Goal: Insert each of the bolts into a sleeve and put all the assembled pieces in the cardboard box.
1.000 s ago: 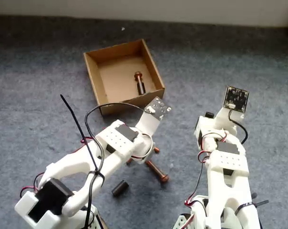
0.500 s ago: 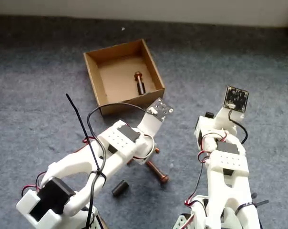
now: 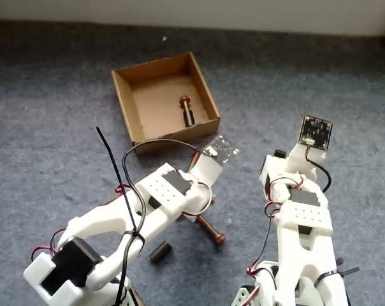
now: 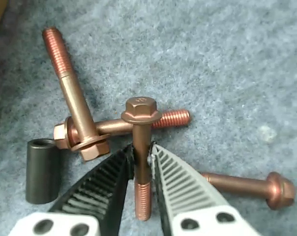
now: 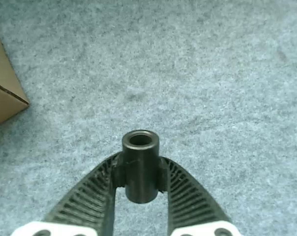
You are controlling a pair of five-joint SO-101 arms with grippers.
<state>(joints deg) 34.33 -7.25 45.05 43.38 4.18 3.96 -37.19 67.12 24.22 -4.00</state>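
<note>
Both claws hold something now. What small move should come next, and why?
Probably lift the left claw with its gripped bolt clear of the loose bolts beneath. The right claw holds a sleeve, open end showing, ready to receive it.

Copper-toned metal and matt black parts on rough grey carpet (image 4: 227, 59)
The copper-coloured hex-flanged metal bolt (image 4: 141, 115) is seen with a satin sheen, smooth on the shank and finely ridged on the thread, and the same finish is shown by the loose copper-coloured metal bolts (image 4: 72, 98). The short black cylindrical sleeve (image 5: 140, 169) is rendered as dark metal, matt with a faint sheen at its bored rim. The ribbed dark plastic fingers (image 4: 174, 179) are matt; the white plastic arm shells (image 3: 100, 224) are smooth and slightly glossy. The brown cardboard box (image 3: 123, 108) is dull and papery, raw-edged.
</note>
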